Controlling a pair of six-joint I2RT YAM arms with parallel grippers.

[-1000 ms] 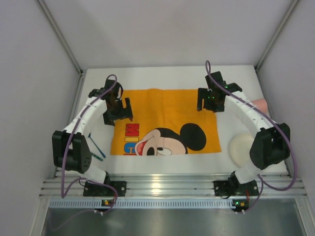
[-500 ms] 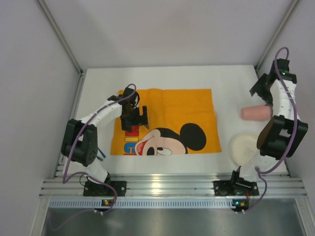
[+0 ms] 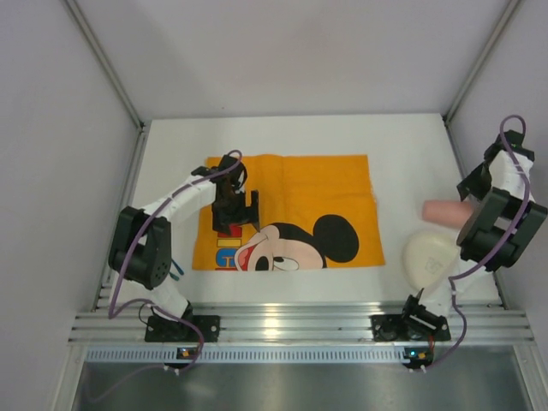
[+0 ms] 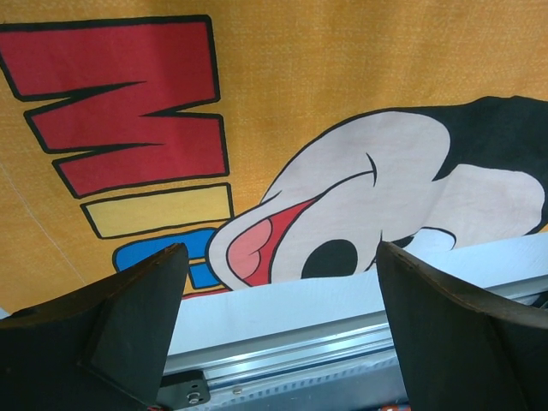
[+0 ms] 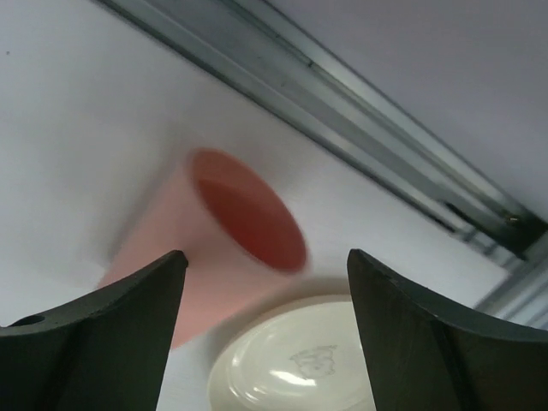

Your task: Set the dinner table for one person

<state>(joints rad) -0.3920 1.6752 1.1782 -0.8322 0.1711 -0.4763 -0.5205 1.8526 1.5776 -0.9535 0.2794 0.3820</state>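
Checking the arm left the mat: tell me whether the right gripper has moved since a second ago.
Yes. The right gripper swung right, off the orange placemat's far corner, over to the pink cup.

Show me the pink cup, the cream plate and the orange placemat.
pink cup (image 3: 442, 210), top view, middle of its side.
cream plate (image 3: 426, 257), top view, its centre.
orange placemat (image 3: 300, 181), top view, plain orange part near the far edge.

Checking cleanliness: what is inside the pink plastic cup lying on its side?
Through the mouth of the pink plastic cup, only bare reddish inner wall shows, nothing in it. Its bottom is dark and blurred.
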